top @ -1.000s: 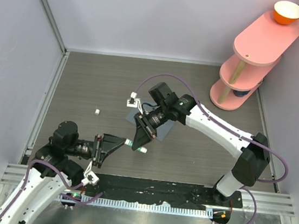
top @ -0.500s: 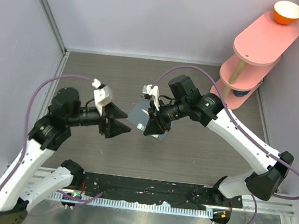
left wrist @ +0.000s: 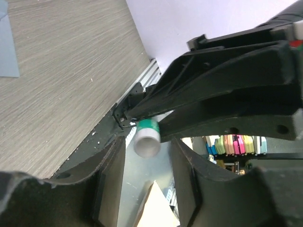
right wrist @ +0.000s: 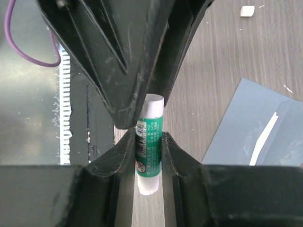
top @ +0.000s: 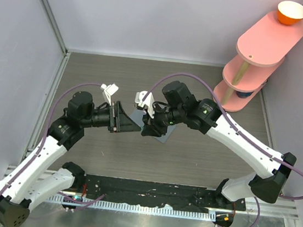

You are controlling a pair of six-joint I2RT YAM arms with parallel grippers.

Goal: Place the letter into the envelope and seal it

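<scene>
Two robot arms meet above the middle of the table (top: pixel 207 153). A second ago the left arm lay low at the near left edge with its gripper close to the surface. It has since risen and swung in toward the centre, and the left gripper (top: pixel 137 128) now points nose to nose at the right gripper (top: pixel 147 128).

The right gripper is clamped on a green-labelled glue stick (right wrist: pixel 149 137), gripping it by the body with the white end facing its partner. In the left wrist view, the left gripper's jaws stand on either side of that white end with a sliver of space on each side, so they are parted and not yet pinching.

The envelope (top: pixel 161 136) lies flat on the table directly beneath the two grippers, with neither arm touching it. A pale strip shows on it in the right wrist view, and whether the letter is inside cannot be made out.

The meeting looks like the start of the sealing stage, with the left gripper placed at the base end while the right holds the stick. The risk is a weak or off-centre pinch that slips off the base end.
</scene>
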